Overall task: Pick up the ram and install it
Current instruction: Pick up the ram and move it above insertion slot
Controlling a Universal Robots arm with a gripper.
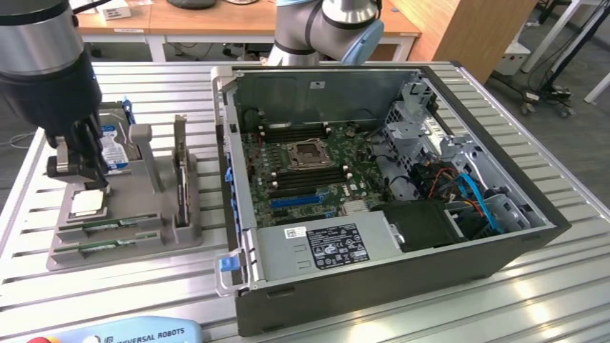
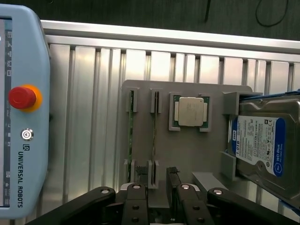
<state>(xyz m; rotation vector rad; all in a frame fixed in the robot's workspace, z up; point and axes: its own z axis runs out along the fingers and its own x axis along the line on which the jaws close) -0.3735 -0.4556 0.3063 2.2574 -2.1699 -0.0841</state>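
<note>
The ram (image 2: 154, 126) stood on its thin edge in a slot of the grey holder (image 2: 187, 154). A second green stick (image 2: 131, 126) stood just beside it on one side, and the square processor (image 2: 191, 111) lay on the other. The hard drive (image 2: 262, 145) stood past the processor. The claw (image 2: 157, 180) hung over the holder, part open and holding nothing. Its fingers (image 2: 174, 180) sat either side of the ram's line but did not touch it. So the job looked to be at its first step, reaching for the ram, with nothing picked up yet. A good grab would need the claw to come straight down with the thin stick between the fingers, clear of the second stick. The open computer case (image 1: 381, 286) sat to the exterior view's right of the holder, well apart from the ram
</note>
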